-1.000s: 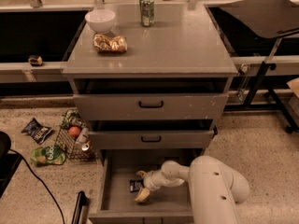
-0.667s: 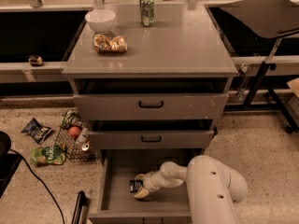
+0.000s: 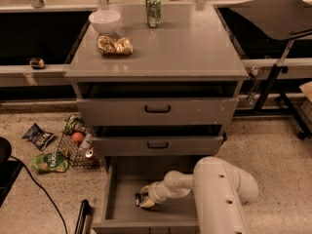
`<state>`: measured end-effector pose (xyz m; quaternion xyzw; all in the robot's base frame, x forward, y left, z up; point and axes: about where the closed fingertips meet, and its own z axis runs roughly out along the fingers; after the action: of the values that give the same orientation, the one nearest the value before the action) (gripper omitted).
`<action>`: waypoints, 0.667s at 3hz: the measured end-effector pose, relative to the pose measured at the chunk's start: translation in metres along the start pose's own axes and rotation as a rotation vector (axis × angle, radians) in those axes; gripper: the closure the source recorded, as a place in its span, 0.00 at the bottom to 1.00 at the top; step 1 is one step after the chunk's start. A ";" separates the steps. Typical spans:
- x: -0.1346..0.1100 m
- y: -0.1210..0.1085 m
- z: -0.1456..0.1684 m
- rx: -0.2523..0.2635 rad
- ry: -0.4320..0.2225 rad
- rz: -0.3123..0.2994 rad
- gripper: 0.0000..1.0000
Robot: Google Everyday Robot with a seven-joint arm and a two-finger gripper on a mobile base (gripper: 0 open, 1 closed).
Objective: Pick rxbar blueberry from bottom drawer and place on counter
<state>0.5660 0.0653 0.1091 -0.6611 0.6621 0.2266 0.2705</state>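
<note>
you see the claw low inside the bottom drawer, near its front wall, at the end of a smooth, rounded, cream-white arm that enters from the lower edge of the view. the bottom drawer is pulled out and it is a plain grey box with flat matte walls. the rxbar blueberry, a small flat dark piece, lies on the drawer floor and touches the tip of the claw; you cannot tell if the claw is clenched on it or released. above, the two upper drawers are grey with thin black handles, both a little open. the worktop is a smooth matte grey rectangle with edges that hang over a little. on it stand a round white bowl and a green can, upright at the back, and a crinkly gold-brown snack bag lies just in front of the bowl. the floor is pale speckled stone. beside the cabinet there is a wire basket with some things inside, and near it a dark chip bag, a green packet and a black cable.
</note>
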 end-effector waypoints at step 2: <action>-0.031 -0.004 -0.045 0.036 -0.111 -0.104 1.00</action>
<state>0.5663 0.0587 0.1633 -0.6760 0.6149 0.2366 0.3301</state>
